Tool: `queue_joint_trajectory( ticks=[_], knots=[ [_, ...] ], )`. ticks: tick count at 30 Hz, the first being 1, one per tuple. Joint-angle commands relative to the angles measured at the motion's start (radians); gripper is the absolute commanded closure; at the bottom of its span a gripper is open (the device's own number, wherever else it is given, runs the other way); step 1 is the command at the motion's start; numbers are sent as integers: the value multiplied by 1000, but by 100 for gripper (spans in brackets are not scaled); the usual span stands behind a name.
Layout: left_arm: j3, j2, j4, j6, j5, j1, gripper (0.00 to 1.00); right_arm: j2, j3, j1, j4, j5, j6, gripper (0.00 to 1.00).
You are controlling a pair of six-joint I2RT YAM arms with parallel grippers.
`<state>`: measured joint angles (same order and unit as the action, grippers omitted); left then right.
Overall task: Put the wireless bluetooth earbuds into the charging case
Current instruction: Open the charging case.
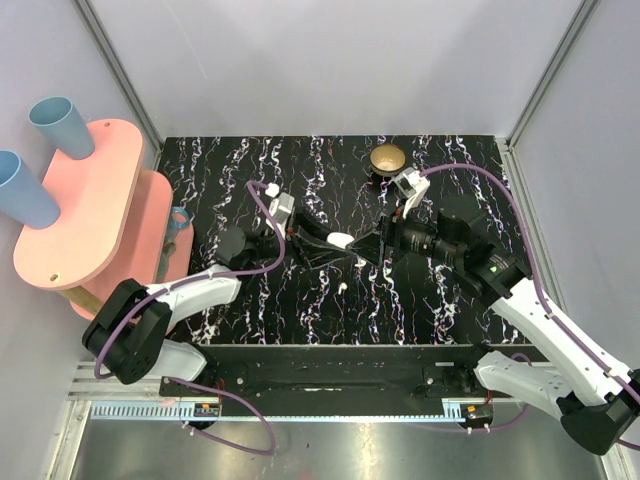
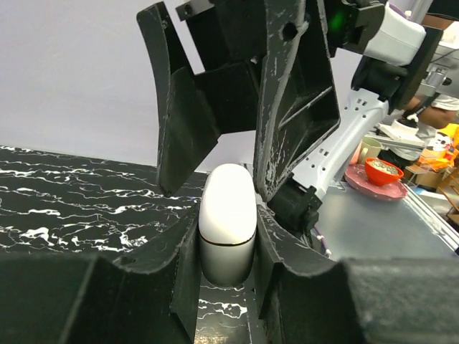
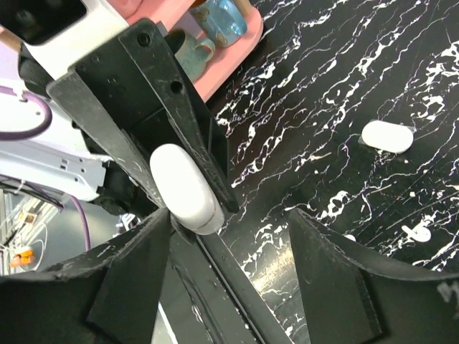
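Note:
My left gripper is shut on the charging case, a white pebble with its lid closed, pointing toward the right gripper above the black marbled table. In the right wrist view the case sits between the left arm's black fingers. My right gripper is open, facing the left one; its two fingers straddle the top of the case, and its left finger is close to the case. One white earbud lies on the table, and a smaller white bud lies near it. In the top view one earbud shows just below the grippers.
A gold round dish on a black base stands at the back of the table. A pink two-level stand with two blue cups fills the left side. Grey walls close in the table at the back and sides.

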<state>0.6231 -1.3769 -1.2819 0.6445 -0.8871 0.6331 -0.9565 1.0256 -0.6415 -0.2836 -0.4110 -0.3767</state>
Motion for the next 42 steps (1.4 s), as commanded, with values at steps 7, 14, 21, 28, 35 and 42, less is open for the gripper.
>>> queue_joint_trajectory(
  ticks=[7,14,21,28,35,42],
  knots=[
    [43,2,-382,55,-130,-4,100,-4,22,-3,-39,11,70,30],
    [38,12,-384,66,-199,-3,100,-19,16,-3,3,130,-11,30],
    [21,19,-384,52,-199,-4,100,-14,10,-3,47,183,-47,28],
    [-8,27,-382,9,-141,-4,100,-34,13,-4,60,143,-64,27],
    [-19,21,-384,6,-87,-15,100,-40,14,-3,84,31,-45,39],
    [-20,13,-382,4,-35,-18,100,-45,8,-4,83,-32,-16,35]
  ],
)
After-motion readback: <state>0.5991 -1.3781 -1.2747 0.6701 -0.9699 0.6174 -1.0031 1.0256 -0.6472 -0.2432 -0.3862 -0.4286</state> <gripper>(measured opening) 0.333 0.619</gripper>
